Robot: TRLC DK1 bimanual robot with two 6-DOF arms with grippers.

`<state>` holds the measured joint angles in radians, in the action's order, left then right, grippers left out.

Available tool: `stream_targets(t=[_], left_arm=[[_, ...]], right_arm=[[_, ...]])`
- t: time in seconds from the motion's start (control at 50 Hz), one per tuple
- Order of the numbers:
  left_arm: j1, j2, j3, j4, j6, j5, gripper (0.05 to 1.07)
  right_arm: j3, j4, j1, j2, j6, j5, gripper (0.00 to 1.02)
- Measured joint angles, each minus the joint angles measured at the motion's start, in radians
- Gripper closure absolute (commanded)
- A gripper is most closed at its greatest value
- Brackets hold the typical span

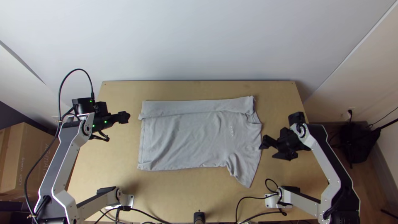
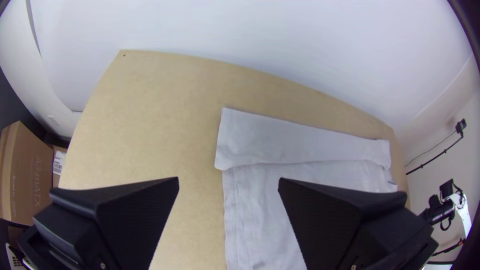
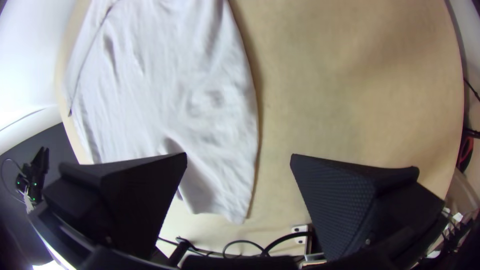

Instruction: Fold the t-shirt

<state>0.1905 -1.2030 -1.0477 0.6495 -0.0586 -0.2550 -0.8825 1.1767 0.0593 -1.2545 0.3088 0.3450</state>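
1. I have a plain white wall (image 1: 199, 41) running behind the light wooden table (image 1: 199, 88), brightly lit in my wrist views.
2. Over on the right, a paler cream wall (image 1: 375, 70) meets it at an angle — a socket (image 1: 350, 112) sits low there.
3. Below that I see brown floor (image 1: 350, 176), a grey baseboard (image 1: 379, 170) and a black bag-like thing (image 1: 360, 143).
4. At the left, a brown cardboard box (image 1: 31, 153) stands near the table.
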Motion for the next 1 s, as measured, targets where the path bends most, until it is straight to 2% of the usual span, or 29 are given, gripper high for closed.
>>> stream_targets(t=[0.06, 0.16, 0.36, 0.5, 0.72, 0.78, 0.84, 0.86, 1.0], left_arm=[[-0.005, 0.029, 0.0, 0.02, 0.0, 0.0, 0.12], [-0.017, 0.065, 0.0, 0.043, 0.0, 0.0, 0.12], [-0.023, 0.12, 0.0, 0.076, 0.001, 0.0, 0.12], [-0.023, 0.144, 0.0, 0.094, 0.008, 0.0, 0.12], [-0.023, 0.183, 0.021, 0.135, 0.034, 0.0, 0.12], [-0.026, 0.191, 0.021, 0.169, 0.053, 0.0, 0.11], [-0.033, 0.197, 0.021, 0.229, 0.084, 0.0, 0.1], [-0.038, 0.201, 0.021, 0.252, 0.095, 0.0, 0.1], [-0.095, 0.222, 0.023, 0.417, 0.191, 0.001, 0.1]], right_arm=[[0.036, 0.018, -0.001, 0.001, -0.008, 0.003, 0.25], [0.094, 0.032, -0.028, 0.001, -0.023, 0.003, 0.39], [0.158, 0.019, -0.097, -0.005, -0.026, 0.015, 0.4], [0.184, -0.067, -0.115, -0.034, -0.026, 0.022, 0.56], [0.188, -0.149, -0.151, -0.114, -0.026, 0.022, 0.57], [0.188, -0.16, -0.161, -0.141, -0.025, 0.023, 0.72], [0.185, -0.165, -0.171, -0.149, -0.024, 0.024, 0.95], [0.186, -0.169, -0.173, -0.15, -0.024, 0.024, 1.0], [0.19, -0.212, -0.191, -0.151, -0.022, 0.03, 1.0]])
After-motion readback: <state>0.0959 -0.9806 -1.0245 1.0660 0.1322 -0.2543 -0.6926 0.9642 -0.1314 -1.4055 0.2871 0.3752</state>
